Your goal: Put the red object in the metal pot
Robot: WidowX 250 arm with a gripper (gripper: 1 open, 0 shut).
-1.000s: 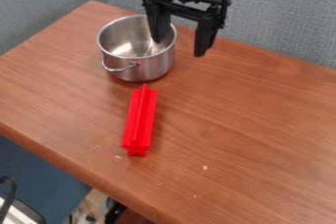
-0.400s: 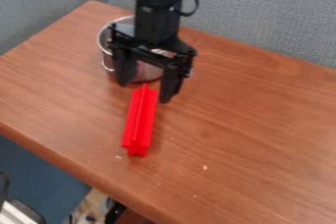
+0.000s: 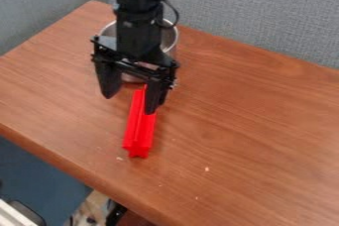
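Since the earlier frames the black gripper point(image 3: 133, 84) has come away from above the metal pot point(image 3: 173, 39) toward the near-left, and now hangs low over the far end of the red object point(image 3: 141, 122). Only one camera view is given, looking down on the wooden table point(image 3: 252, 121) from the front. Its jaws stand spread wide, pointing down, one finger on each side of the bar's upper end and holding nothing; whether the fingertips touch the wood cannot be told. That far end of the bar is partly masked by the gripper, while the rest lies flat on the table, running toward the near edge. Most of the pot sits hidden behind the arm, with slivers of shiny rim showing to the left and right of it.
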